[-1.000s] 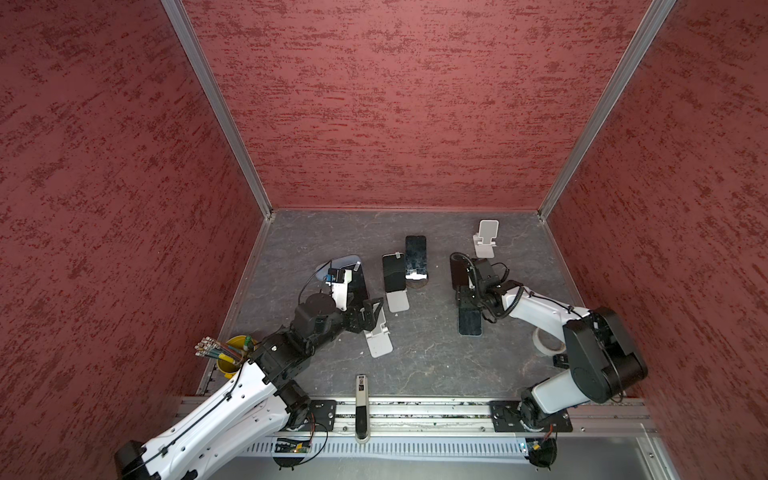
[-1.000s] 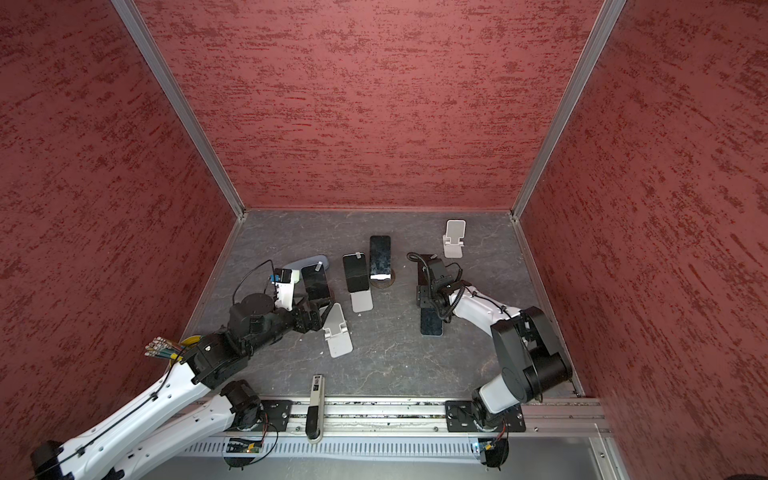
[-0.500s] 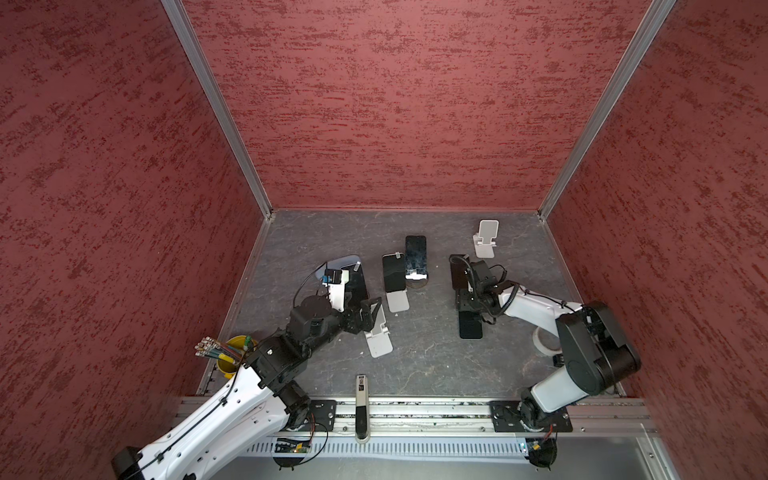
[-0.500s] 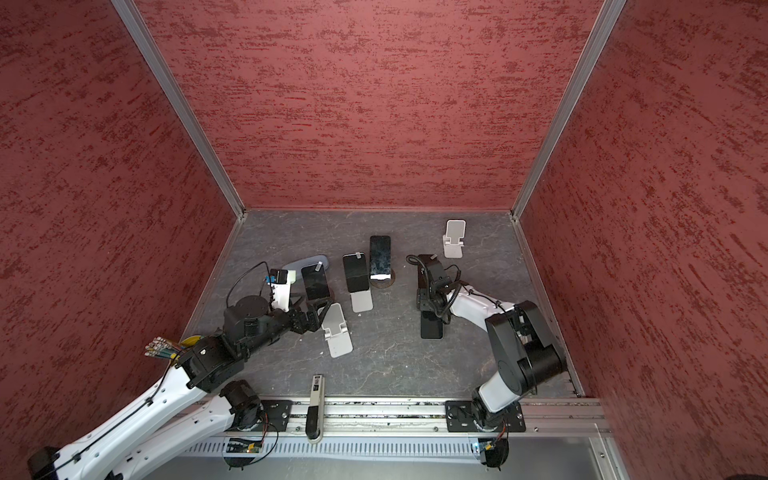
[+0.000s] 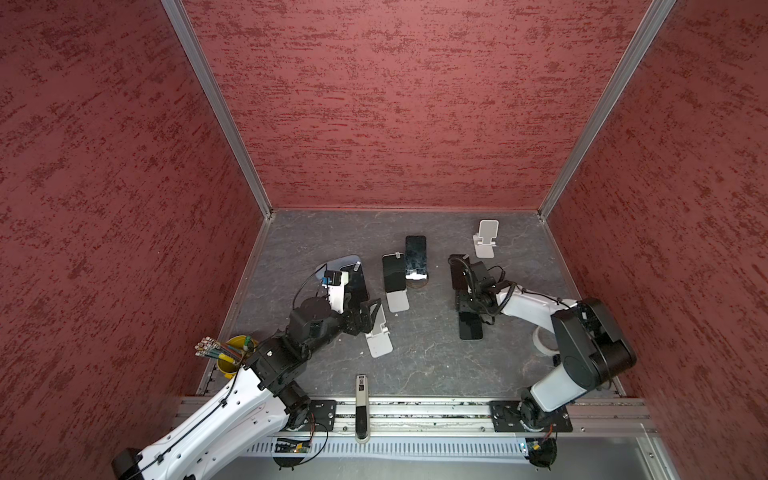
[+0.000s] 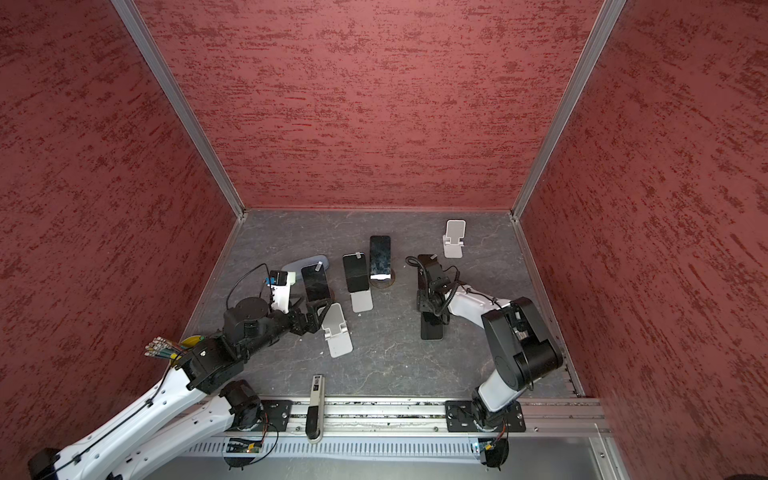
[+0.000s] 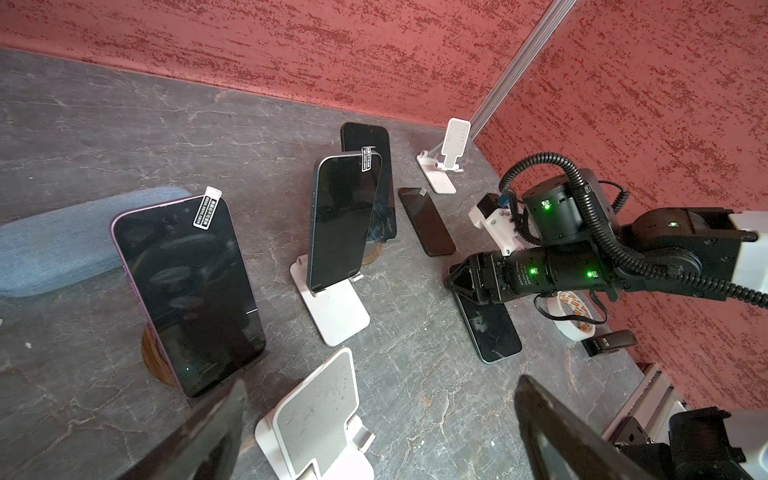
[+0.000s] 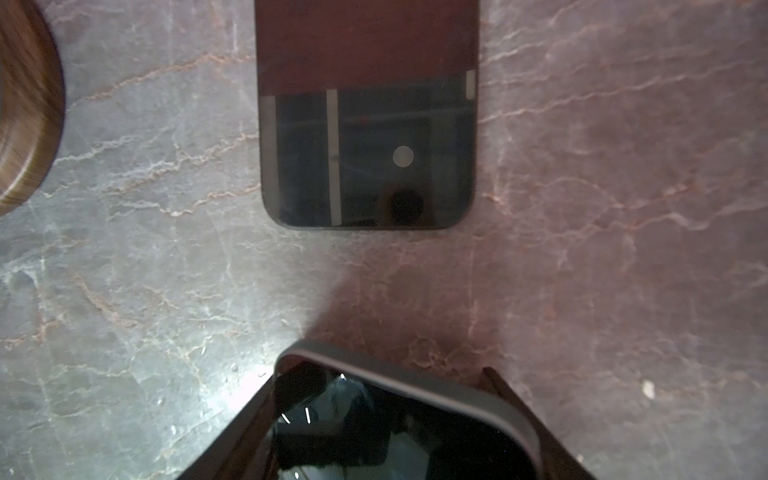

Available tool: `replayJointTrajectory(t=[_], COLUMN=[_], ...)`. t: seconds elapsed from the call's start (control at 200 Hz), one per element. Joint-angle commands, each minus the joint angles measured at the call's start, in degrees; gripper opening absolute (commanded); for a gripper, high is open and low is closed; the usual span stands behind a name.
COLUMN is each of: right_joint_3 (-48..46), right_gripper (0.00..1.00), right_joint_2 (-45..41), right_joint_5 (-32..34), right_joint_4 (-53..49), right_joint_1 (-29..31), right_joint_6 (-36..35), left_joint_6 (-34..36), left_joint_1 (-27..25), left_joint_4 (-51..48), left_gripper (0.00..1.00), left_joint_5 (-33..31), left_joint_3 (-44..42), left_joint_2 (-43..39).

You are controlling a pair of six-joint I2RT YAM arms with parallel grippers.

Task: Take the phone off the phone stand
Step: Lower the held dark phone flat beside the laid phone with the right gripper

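My right gripper [image 5: 467,305] [image 8: 378,378] is shut on the far end of a dark phone [image 5: 470,326] [image 7: 490,328] that lies flat on the grey table. Its fingers press the phone's two long sides. Three more phones lean on stands. A purple-edged one [image 7: 187,291] rests on a round wooden stand. Another [image 5: 393,272] sits on a white stand [image 7: 336,311]. The third [image 5: 415,257] leans on a wooden stand behind. My left gripper [image 5: 368,316] [image 7: 382,380] is open, its fingers straddling an empty white stand [image 5: 378,336] [image 7: 316,415].
Another phone [image 5: 456,270] [image 8: 365,112] lies flat just beyond my right gripper. An empty white stand [image 5: 485,239] is at the back right. A blue pad [image 7: 54,241], a tape roll [image 7: 575,316], a stapler [image 7: 611,343] and a yellow pen cup [image 5: 232,353] sit round the edges.
The right gripper's jaws have lowered the phone to the table, and that arm's elbow has drawn in a little. The left arm has shifted slightly back; its jaws stay wide.
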Motion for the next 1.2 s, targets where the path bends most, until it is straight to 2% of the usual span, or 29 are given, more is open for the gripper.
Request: replayJointTrajectory(t=[0.0, 1.198], right_joint_3=[-0.27, -0.68], right_gripper=[0.66, 0.74], right_joint_2=[2.28, 4.94], right_joint_5=[1.12, 1.65], right_joint_4=[-0.71, -0.27], right_joint_1=[0.39, 4.26], right_joint_6=[1.86, 1.30], left_joint_6=[1.00, 1.44], left_joint_1=[0.03, 0.06], left_joint_4=[1.42, -0.56], left_gripper=[0.99, 0.99], left_joint_5=[-0.92, -1.63], left_joint_3=[-0.90, -1.14], left_joint_2=[-0.63, -2.94])
